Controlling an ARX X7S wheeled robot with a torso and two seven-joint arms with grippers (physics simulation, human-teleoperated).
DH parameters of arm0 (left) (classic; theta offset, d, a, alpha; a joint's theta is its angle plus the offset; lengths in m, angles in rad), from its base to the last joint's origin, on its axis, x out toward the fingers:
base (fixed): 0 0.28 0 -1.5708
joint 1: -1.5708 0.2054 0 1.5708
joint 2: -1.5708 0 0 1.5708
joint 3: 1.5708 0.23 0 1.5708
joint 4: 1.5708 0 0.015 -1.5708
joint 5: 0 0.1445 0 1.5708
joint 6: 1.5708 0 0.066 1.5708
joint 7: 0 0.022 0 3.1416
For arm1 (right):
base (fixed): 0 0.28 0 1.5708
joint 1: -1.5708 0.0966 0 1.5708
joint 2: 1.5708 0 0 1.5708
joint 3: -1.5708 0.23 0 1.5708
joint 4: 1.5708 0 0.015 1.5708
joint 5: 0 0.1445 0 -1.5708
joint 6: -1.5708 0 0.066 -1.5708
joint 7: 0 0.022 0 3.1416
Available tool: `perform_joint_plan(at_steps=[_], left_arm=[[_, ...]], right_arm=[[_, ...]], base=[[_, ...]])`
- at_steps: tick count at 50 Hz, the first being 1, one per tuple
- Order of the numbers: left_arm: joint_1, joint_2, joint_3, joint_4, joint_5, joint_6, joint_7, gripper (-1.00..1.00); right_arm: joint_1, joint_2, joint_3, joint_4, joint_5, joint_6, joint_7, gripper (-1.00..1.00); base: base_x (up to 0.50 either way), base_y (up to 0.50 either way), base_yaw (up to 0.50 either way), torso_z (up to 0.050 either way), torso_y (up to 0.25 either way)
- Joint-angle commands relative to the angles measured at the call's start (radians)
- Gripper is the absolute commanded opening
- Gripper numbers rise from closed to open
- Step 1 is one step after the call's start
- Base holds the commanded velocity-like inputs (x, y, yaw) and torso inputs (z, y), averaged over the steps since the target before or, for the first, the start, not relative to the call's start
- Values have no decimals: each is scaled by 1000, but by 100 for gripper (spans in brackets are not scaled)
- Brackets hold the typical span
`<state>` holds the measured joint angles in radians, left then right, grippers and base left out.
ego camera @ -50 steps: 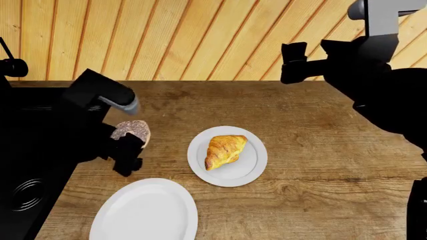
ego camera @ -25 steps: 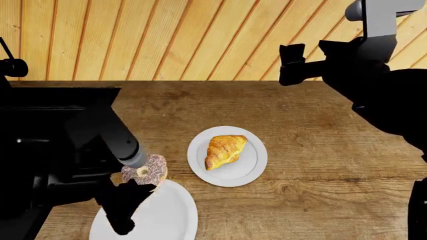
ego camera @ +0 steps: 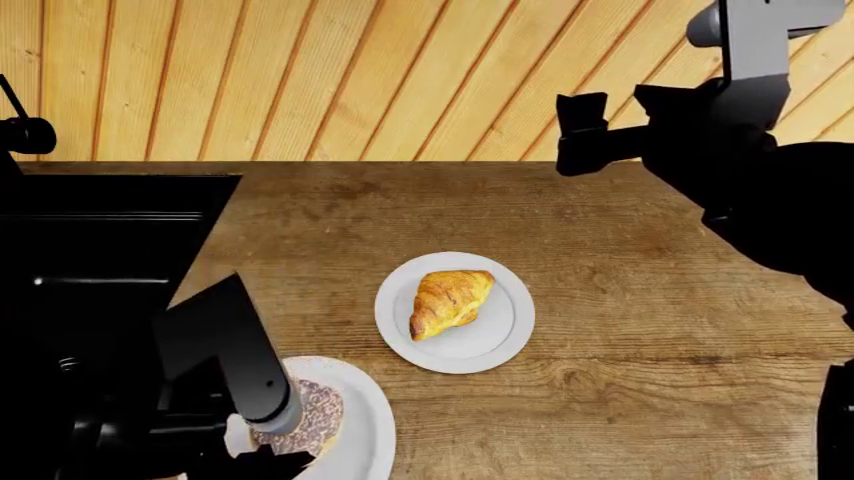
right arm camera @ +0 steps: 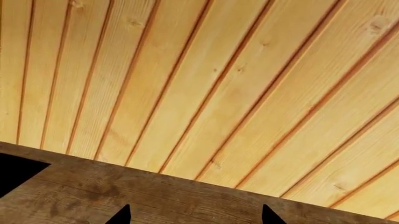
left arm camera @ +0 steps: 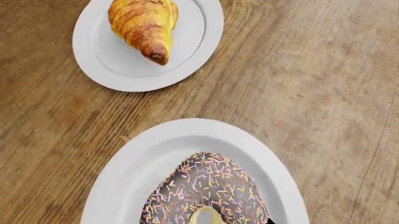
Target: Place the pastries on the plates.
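The chocolate-iced ring donut (left arm camera: 203,193) with pale sprinkles is at the centre of the larger white plate (left arm camera: 146,161), low over it or resting on it. My left gripper (ego camera: 267,455) is shut on the donut (ego camera: 315,412); its fingers are almost wholly hidden in the left wrist view. The larger plate (ego camera: 371,420) is near the table's front left. The golden croissant (ego camera: 451,300) lies on the smaller white plate (ego camera: 514,325) mid-table; both also show in the left wrist view, croissant (left arm camera: 143,25) and plate (left arm camera: 190,46). My right gripper (right arm camera: 194,217) is open, empty, raised at the back right (ego camera: 583,130).
A black stove surface (ego camera: 94,250) covers the left side beside the wooden table (ego camera: 641,340). A wooden plank wall (ego camera: 374,70) stands behind the table. My left arm hides part of the larger plate.
My left gripper has carried the donut from beside the stove toward the front and down onto the larger plate. The right arm has barely moved.
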<state>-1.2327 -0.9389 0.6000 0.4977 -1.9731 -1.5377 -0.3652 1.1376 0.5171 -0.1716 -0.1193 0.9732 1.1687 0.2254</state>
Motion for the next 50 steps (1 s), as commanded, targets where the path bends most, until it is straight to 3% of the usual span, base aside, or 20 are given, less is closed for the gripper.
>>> perform_joint_plan(at_steps=[1,4,5,13,27,34,50], left_arm=[[-5,-9,44,-1,3,26,29,-100],[-6,-15,52,3,2,30,34,-100],[-7,-15,52,4,5,32,35,100],[-56,-3,103,-22,-28,49,0,100],[-97,-24,94,-18,-30,61,35,100],[-167,-21,98,-58,-112,117,9,100],[-210,60,67,-205,22,242,-54,100]], right_arm=[[-9,-1,10,-6,2,0,-3,100],[-10,0,12,-10,6,1,-1,100],[-11,0,12,-10,7,1,-2,100],[-21,3,11,-10,9,-5,-4,100],[-24,7,9,-9,13,-10,-5,100],[-21,6,5,-5,13,-14,-6,100],[22,-2,-20,19,-1,-21,-16,100]], base=[[0,0,0,0,0],[0,0,0,0,0],[0,0,0,0,0],[0,0,0,0,0],[0,0,0,0,0],[0,0,0,0,0],[0,0,0,0,0]])
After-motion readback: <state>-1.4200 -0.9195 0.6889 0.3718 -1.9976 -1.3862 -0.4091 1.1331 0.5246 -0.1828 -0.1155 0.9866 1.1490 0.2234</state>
